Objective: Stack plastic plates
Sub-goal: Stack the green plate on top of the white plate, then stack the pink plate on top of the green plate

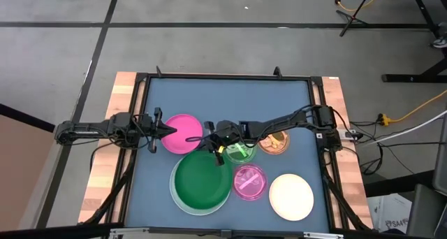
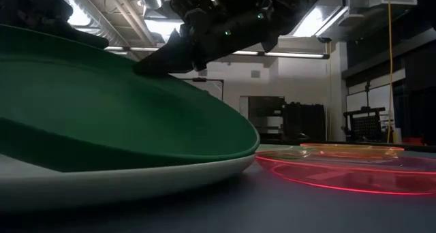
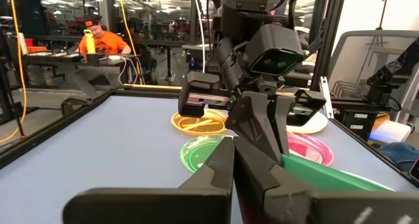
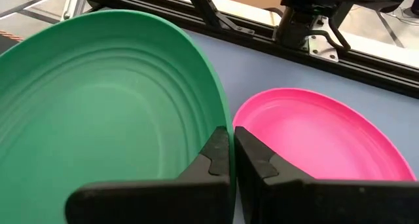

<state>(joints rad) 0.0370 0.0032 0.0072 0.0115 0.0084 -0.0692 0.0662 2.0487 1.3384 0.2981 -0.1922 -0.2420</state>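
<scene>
The dark green plate (image 1: 202, 183) (image 4: 98, 119) lies tilted on the large white plate (image 1: 174, 195) (image 2: 136, 182). Its far rim is raised and its near side rests on the white one. My right gripper (image 1: 216, 154) (image 4: 231, 155) is shut on that far rim, beside the medium pink plate (image 1: 183, 134) (image 4: 314, 139). My left gripper (image 1: 162, 130) (image 3: 234, 162) is shut in the air above the pink plate. The small translucent green (image 1: 241, 153), orange (image 1: 274, 142) and small pink (image 1: 249, 182) plates and the cream plate (image 1: 291, 197) lie flat on the mat. My right gripper pinches the dark green plate's far rim (image 4: 219, 112) between its two fingers, slanting down from the far right. The plate hangs tilted, far edge up (image 2: 146, 68), and its near side lies on the white plate. My left gripper does not touch the pink plate.
A black frame (image 1: 143, 92) borders the blue mat, with wooden strips outside it. Bare mat (image 1: 230, 99) fills the far quarter. In the left wrist view a person in an orange shirt (image 3: 98, 37) sits beyond the table.
</scene>
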